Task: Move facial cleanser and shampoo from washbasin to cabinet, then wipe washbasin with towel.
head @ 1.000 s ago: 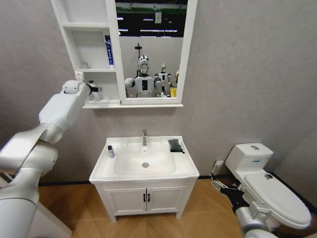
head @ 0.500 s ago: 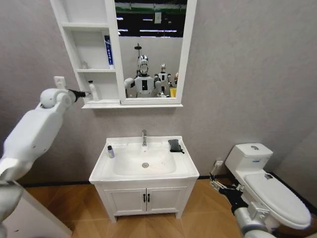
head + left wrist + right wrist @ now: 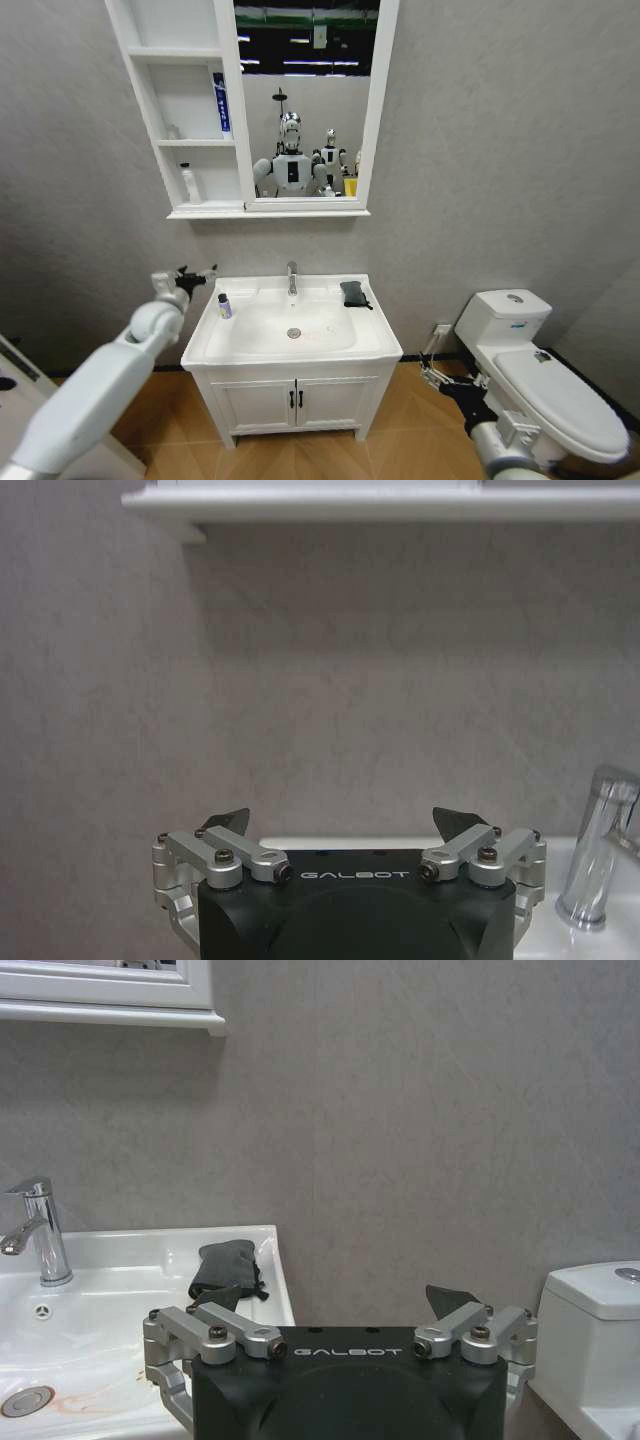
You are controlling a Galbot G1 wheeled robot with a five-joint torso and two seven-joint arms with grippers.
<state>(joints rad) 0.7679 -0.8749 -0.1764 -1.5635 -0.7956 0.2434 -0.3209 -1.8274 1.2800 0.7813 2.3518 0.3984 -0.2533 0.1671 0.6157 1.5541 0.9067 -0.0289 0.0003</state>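
A white bottle [image 3: 190, 185] stands in the lowest compartment of the cabinet [image 3: 137, 100]. A small pale bottle with a dark cap [image 3: 224, 306] stands on the left rim of the washbasin [image 3: 300, 352]. I cannot tell which bottle is the shampoo and which the facial cleanser. The dark towel [image 3: 353, 293] lies folded on the back right rim, also seen as the towel [image 3: 225, 1268] in the right wrist view. My left gripper [image 3: 197, 275] hangs open and empty just left of the basin, seen open as the left gripper [image 3: 342, 820]. My right gripper [image 3: 432, 370] is open, low at the right.
A blue tube [image 3: 219, 100] leans in the cabinet's middle compartment. The chrome tap [image 3: 292, 277] rises at the basin's back. A white toilet [image 3: 540, 380] stands at the right, close to my right arm. The two-door vanity [image 3: 295, 400] sits under the basin.
My left arm drew back from the cabinet's lowest compartment, leaving the white bottle there, and came down to the left of the washbasin. The right arm stayed put.
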